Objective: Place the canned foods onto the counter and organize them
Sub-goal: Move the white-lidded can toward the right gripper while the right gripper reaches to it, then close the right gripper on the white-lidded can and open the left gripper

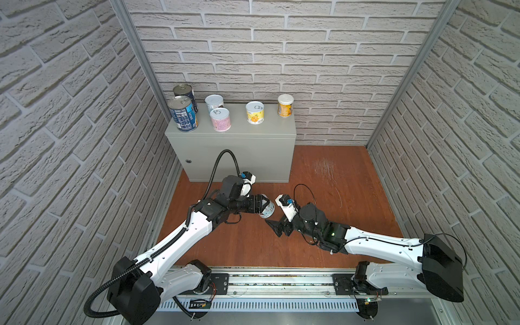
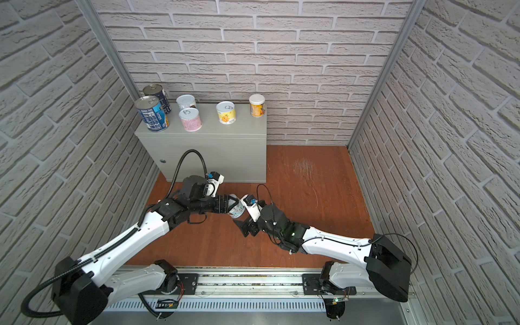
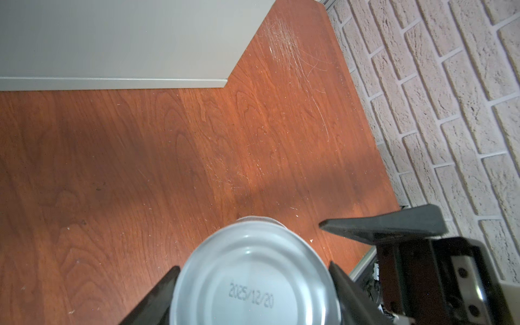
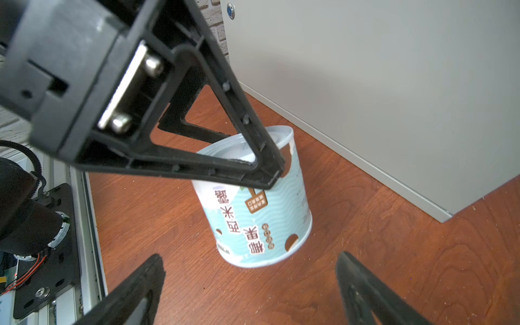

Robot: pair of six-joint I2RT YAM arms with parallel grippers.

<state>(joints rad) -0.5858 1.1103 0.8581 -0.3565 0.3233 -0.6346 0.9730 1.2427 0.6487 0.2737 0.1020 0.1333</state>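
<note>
I hold the pale-blue can (image 1: 268, 210) (image 4: 253, 213) clamped in my left gripper (image 1: 263, 205) (image 4: 239, 152), one finger on each side of it. The can is tilted, and its plain metal end, stamped with a date, faces my left wrist camera (image 3: 253, 275). It is low over the wooden floor (image 1: 323, 197), in front of the counter (image 1: 239, 152) towards the right end of the front face and clear of it. I cannot tell whether its lower rim touches the floor.

My right gripper (image 1: 274, 228) (image 4: 250, 257) is just beside the can and aimed at it. Its jaws are spread wide with nothing in them.

Six more cans stand upright on the counter top:
- The front dark-blue can (image 1: 183, 116) is at the front left corner.
- The rear dark-blue can (image 1: 185, 94) is at the back left corner.
- The white can (image 1: 214, 102) is just right of those two, by the back edge.
- The pink can (image 1: 220, 119) is close in front of the white one.
- The yellow can (image 1: 255, 112) stands alone right of the middle.
- The orange-yellow can (image 1: 285, 105) is at the back right corner.
</note>
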